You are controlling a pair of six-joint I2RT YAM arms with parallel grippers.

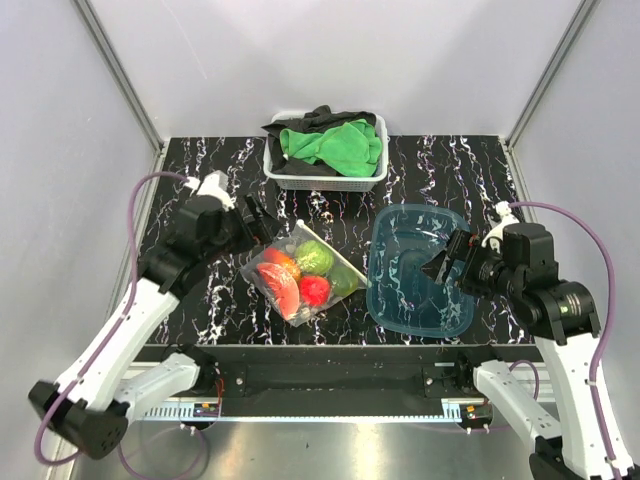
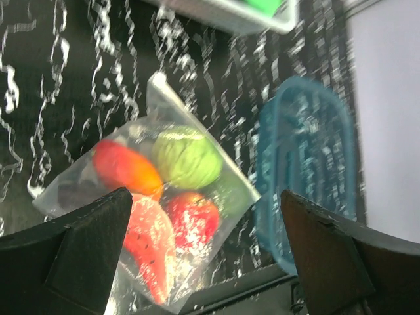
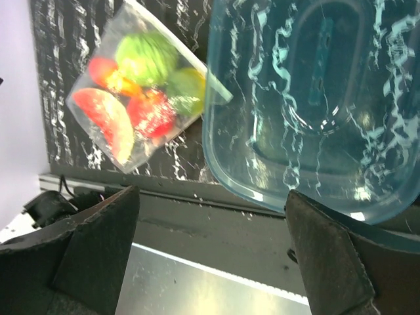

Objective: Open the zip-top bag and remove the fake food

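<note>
The left gripper (image 1: pixel 264 224) is held above the table (image 1: pixel 450 170), at about 10 o'clock from the zip-top bag (image 1: pixel 300 272). In the left wrist view its two fingers are seen spread wide apart, and nothing is gripped between them. The bag lies flat near the middle of the table, turned like a diamond, and glints of light show on its clear plastic. The fake food is kept inside it: a green leafy ball (image 1: pixel 316 257) at 1 o'clock, an orange-red piece (image 1: pixel 277 258) at 10 o'clock, a watermelon slice (image 1: pixel 283 286) at 7 o'clock and a red round fruit (image 1: pixel 314 290) at 5 o'clock. At 12 o'clock from the bag a white basket (image 1: pixel 325 183) is placed, filled with a green cloth (image 1: pixel 335 143) and a black cloth (image 1: pixel 320 118). At 3 o'clock from the bag a teal tub (image 1: pixel 372 275) is set; the corner of the bag reaches its rim, but contact cannot be told. The right gripper (image 1: pixel 447 258) is held over the 3 o'clock side of the tub, its fingers also parted widely and nothing grasped.
</note>
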